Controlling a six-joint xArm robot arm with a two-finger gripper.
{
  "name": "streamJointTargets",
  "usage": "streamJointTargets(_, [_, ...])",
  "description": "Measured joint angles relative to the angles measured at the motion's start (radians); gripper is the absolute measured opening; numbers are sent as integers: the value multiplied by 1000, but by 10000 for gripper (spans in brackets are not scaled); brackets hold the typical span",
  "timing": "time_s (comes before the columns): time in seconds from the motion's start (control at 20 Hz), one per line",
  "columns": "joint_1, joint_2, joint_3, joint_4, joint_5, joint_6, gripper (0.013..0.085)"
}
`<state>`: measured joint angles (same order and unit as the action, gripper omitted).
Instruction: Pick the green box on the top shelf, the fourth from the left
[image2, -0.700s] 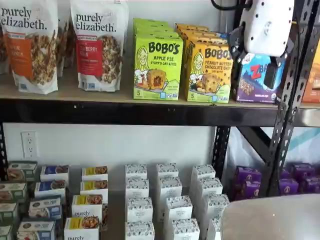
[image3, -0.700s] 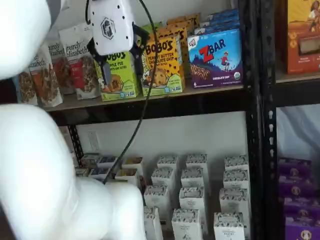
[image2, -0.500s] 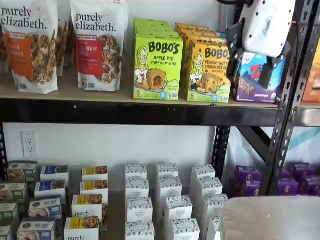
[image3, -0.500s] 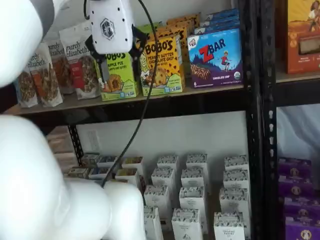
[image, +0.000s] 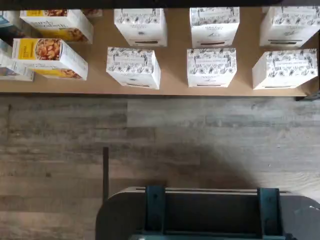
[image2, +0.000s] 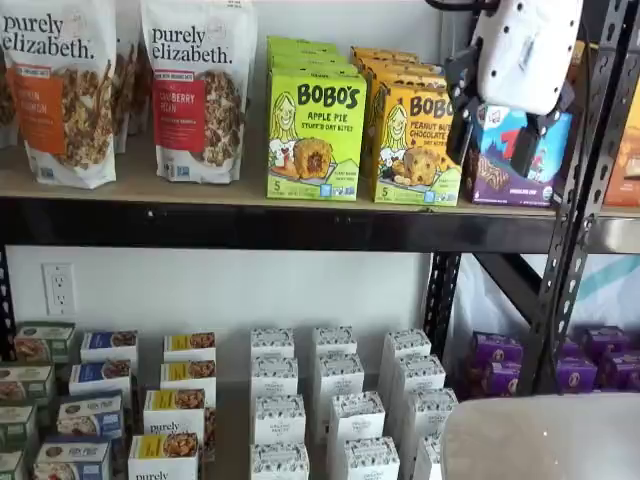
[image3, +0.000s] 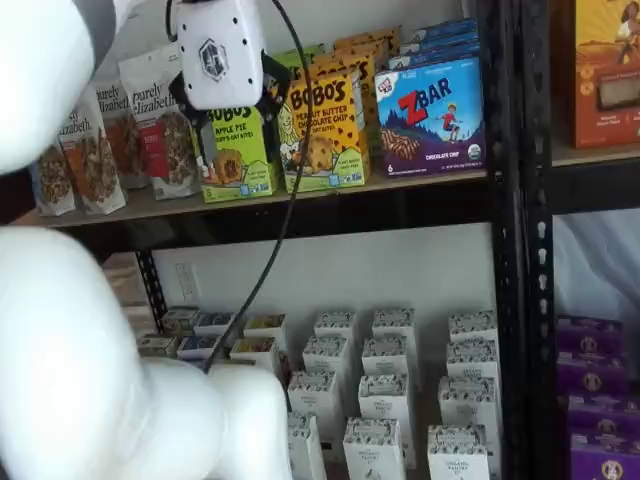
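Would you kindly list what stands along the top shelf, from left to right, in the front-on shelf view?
Orange granola bag → red granola bag → the green box → yellow-orange Bobo's box → blue ZBar box, partly hidden by the gripper.

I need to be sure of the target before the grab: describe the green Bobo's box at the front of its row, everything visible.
The green box is a lime-green carton printed "BOBO'S Apple Pie", with a cartoon blonde girl and a pictured oat bite. It stands upright on the top shelf, facing front, with like cartons lined behind it and the yellow-orange Bobo's box close beside it. Nothing grips it.
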<state>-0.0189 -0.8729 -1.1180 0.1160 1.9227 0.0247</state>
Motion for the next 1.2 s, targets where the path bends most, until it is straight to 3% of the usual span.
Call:
streamJointTargets(0.5, [196,75,-24,-54,-98,172,850])
streamJointTargets(1.2, [286,302,-166,-84,-264,250,850])
